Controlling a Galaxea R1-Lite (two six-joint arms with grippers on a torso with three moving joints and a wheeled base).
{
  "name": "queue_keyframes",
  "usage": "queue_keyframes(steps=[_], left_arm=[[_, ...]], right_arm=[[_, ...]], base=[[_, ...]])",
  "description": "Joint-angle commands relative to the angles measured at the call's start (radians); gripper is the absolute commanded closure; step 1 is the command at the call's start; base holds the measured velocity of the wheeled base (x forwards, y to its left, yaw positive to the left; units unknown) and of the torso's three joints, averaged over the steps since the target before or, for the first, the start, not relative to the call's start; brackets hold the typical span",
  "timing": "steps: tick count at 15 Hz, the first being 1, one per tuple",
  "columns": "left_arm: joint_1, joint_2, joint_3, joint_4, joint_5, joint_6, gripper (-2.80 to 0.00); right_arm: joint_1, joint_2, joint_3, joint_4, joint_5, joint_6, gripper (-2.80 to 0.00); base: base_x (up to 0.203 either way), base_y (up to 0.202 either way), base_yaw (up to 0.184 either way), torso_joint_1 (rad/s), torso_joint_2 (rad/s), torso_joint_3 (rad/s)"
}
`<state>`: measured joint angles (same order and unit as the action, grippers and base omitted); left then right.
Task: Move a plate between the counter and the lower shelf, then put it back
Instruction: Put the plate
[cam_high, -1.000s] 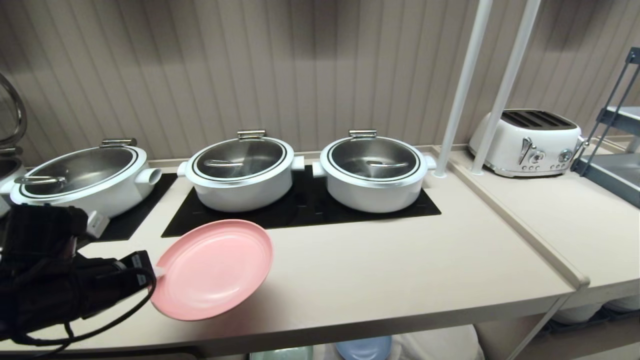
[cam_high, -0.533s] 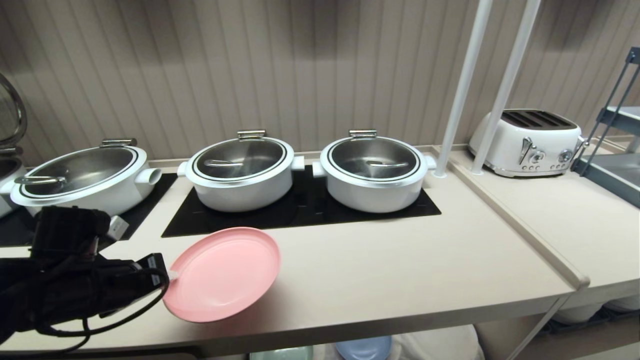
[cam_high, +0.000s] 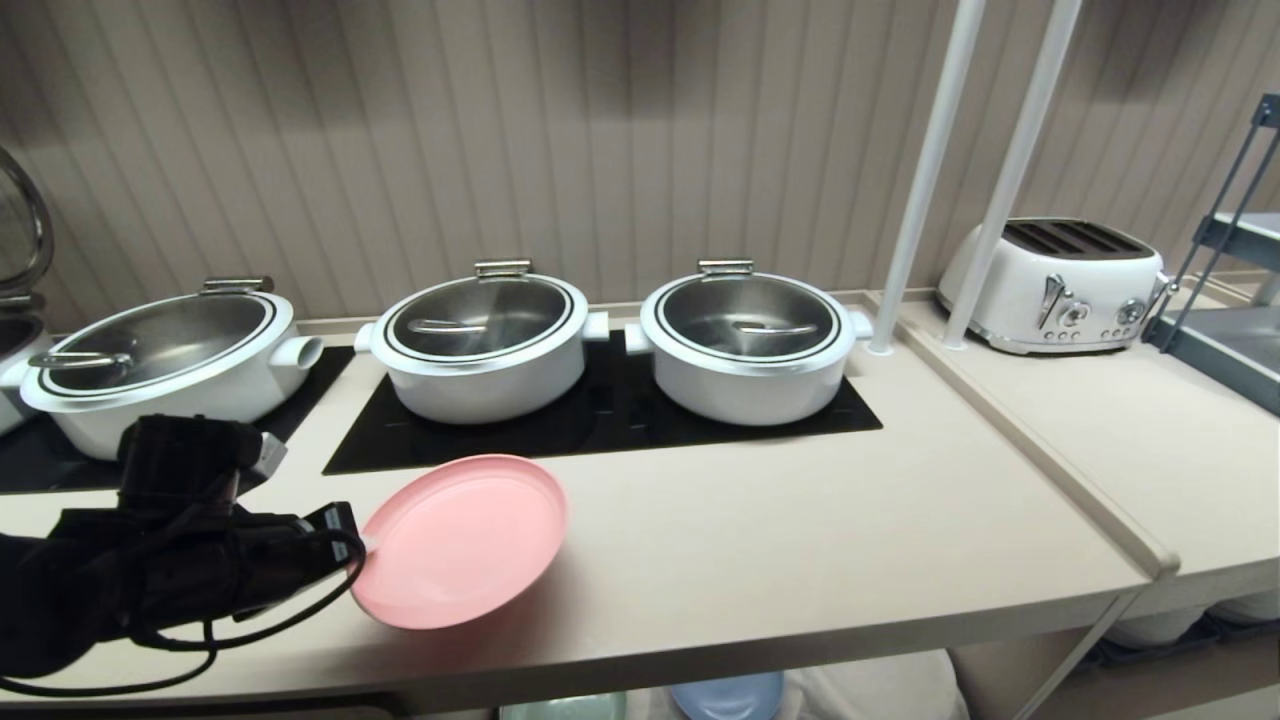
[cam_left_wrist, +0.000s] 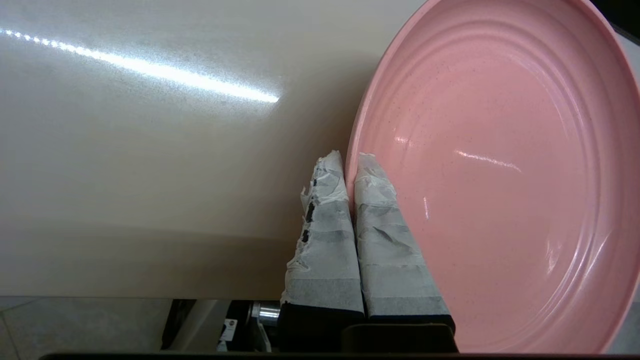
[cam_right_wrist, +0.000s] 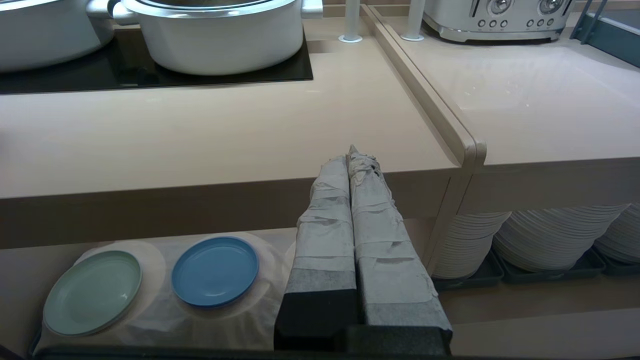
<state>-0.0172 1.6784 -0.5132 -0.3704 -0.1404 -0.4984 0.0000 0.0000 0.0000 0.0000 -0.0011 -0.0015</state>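
The pink plate (cam_high: 465, 540) hangs low over the beige counter (cam_high: 800, 540), close to its front edge and just in front of the black hob. It is slightly tilted, and I cannot tell whether its far rim touches the top. My left gripper (cam_high: 365, 545) is shut on the plate's left rim. In the left wrist view the taped fingers (cam_left_wrist: 380, 220) pinch the rim of the plate (cam_left_wrist: 500, 175) above the counter (cam_left_wrist: 150, 150). My right gripper (cam_right_wrist: 355, 155) is shut and empty, parked in front of the counter's edge. Below it is the cloth-draped lower shelf (cam_right_wrist: 165, 312).
Three white lidded pots (cam_high: 480, 345) stand on the black hob (cam_high: 600, 425) behind the plate. Two white poles (cam_high: 920, 180) and a white toaster (cam_high: 1055, 285) are at the right. A mint-green plate (cam_right_wrist: 92, 292) and a blue plate (cam_right_wrist: 215, 270) lie on the lower shelf, with stacked white plates (cam_right_wrist: 550, 232) beside them.
My left gripper has carried the pink plate to the right and further in over the counter. The plate has levelled out and sits lower. The right arm has not moved.
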Motion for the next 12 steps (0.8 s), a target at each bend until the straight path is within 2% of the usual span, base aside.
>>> queue_keyframes(steps=[1, 6, 9, 12], left_arm=[[0.002, 0.021, -0.001, -0.002, -0.001, 0.000, 0.00], [-0.008, 0.088, -0.002, -0.008, 0.001, 0.004, 0.00], [-0.007, 0.161, 0.006, -0.127, 0.010, 0.006, 0.00], [-0.005, 0.223, 0.010, -0.183, 0.016, 0.075, 0.00]], right_arm=[[0.000, 0.000, 0.000, 0.000, 0.000, 0.000, 0.00], [0.000, 0.000, 0.000, 0.000, 0.000, 0.000, 0.00], [0.000, 0.000, 0.000, 0.000, 0.001, 0.000, 0.00], [0.000, 0.000, 0.000, 0.000, 0.001, 0.000, 0.00]], base=[[0.000, 0.000, 0.000, 0.000, 0.00, 0.000], [0.000, 0.000, 0.000, 0.000, 0.00, 0.000], [0.000, 0.000, 0.000, 0.000, 0.00, 0.000], [0.000, 0.000, 0.000, 0.000, 0.00, 0.000]])
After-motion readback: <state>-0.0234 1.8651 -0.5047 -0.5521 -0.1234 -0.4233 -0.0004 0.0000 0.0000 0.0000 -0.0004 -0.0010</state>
